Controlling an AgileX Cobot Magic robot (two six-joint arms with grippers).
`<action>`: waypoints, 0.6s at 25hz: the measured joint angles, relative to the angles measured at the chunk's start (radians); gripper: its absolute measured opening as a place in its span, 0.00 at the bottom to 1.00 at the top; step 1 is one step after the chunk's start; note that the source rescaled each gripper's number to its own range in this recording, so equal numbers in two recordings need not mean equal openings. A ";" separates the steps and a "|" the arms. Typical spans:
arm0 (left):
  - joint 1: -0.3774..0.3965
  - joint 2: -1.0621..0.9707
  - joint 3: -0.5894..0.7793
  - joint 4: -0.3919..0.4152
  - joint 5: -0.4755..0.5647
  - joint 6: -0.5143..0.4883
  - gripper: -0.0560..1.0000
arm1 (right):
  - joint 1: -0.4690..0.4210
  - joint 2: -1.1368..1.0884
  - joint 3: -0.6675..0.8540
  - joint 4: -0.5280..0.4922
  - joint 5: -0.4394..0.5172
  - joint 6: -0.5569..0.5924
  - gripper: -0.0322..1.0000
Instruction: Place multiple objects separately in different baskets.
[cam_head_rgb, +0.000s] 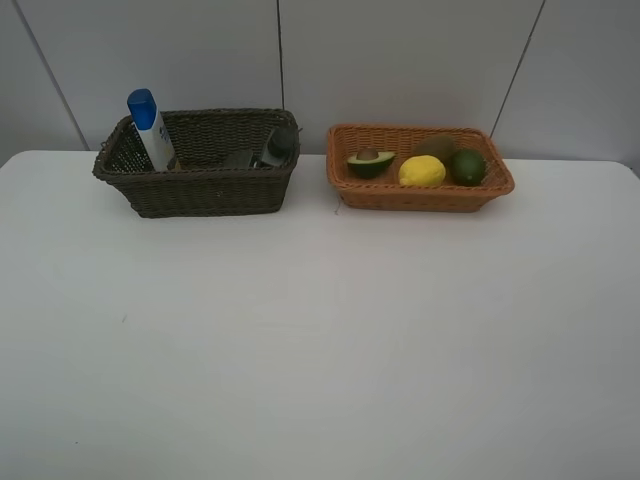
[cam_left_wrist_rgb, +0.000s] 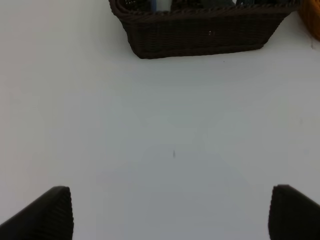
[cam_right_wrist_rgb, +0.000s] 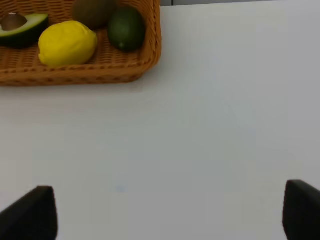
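The dark brown basket (cam_head_rgb: 200, 190) stands at the back left and holds a blue-capped white bottle (cam_head_rgb: 150, 128), a dark grey bottle (cam_head_rgb: 277, 146) and other dark items I cannot make out. To its right, the orange-tan basket (cam_head_rgb: 425, 195) holds a halved avocado (cam_head_rgb: 370, 162), a yellow lemon (cam_head_rgb: 422, 171), a green lime (cam_head_rgb: 467, 166) and a brown kiwi (cam_head_rgb: 435, 148). Neither arm shows in the high view. My left gripper (cam_left_wrist_rgb: 170, 212) is open over bare table, well short of the dark basket (cam_left_wrist_rgb: 200, 35). My right gripper (cam_right_wrist_rgb: 170, 212) is open, empty, short of the orange basket (cam_right_wrist_rgb: 80, 72).
The white table (cam_head_rgb: 320, 340) runs wide in front of both baskets. A grey panelled wall (cam_head_rgb: 400, 60) stands right behind them. The two baskets stand a small gap apart.
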 joint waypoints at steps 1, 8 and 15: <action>0.000 0.000 0.000 0.000 0.000 0.000 1.00 | 0.000 -0.079 0.020 0.000 0.030 0.000 1.00; 0.000 0.000 0.000 0.000 0.000 0.000 1.00 | 0.000 -0.472 0.047 0.005 0.263 0.000 1.00; 0.000 0.000 0.000 0.000 0.000 0.000 1.00 | 0.000 -0.625 0.055 -0.002 0.316 -0.031 1.00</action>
